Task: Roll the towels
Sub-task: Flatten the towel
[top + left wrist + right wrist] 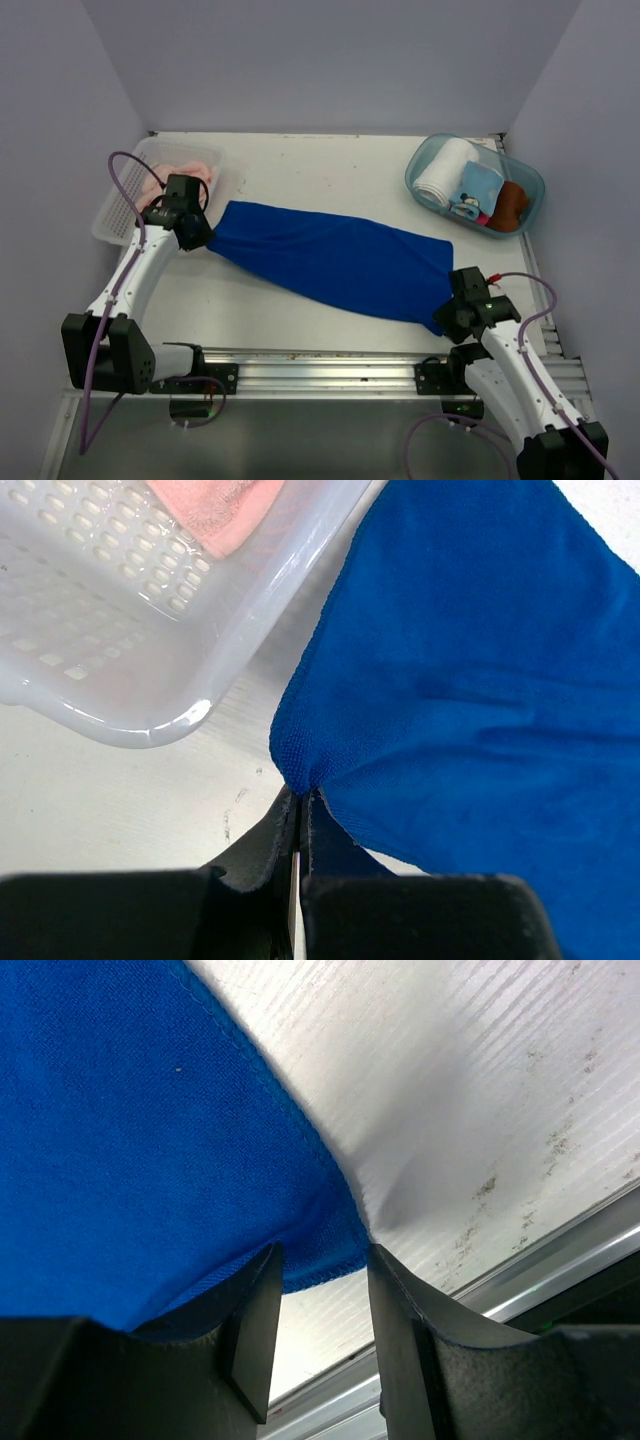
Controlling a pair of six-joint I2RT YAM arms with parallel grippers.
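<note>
The royal blue towel (330, 260) lies stretched across the table from left to right, with some wrinkles. My left gripper (207, 238) is shut on its left corner; in the left wrist view the cloth (470, 680) bunches at the pinched tips (300, 800). My right gripper (440, 318) stands open at the towel's near right corner. In the right wrist view the hemmed corner (130, 1130) lies just between the spread fingertips (322, 1250), not pinched. The pale pink towel (185, 165) sits crumpled in a white perforated basket (115, 215) at the back left.
The basket's wall (120, 660) is close to the left gripper, with pink cloth (215, 505) inside. A blue-tinted tub (425, 160) at the back right holds a rolled white towel (440, 175), a printed light blue cloth (475, 195) and a brown item (510, 205). A metal rail (320, 360) runs along the near edge.
</note>
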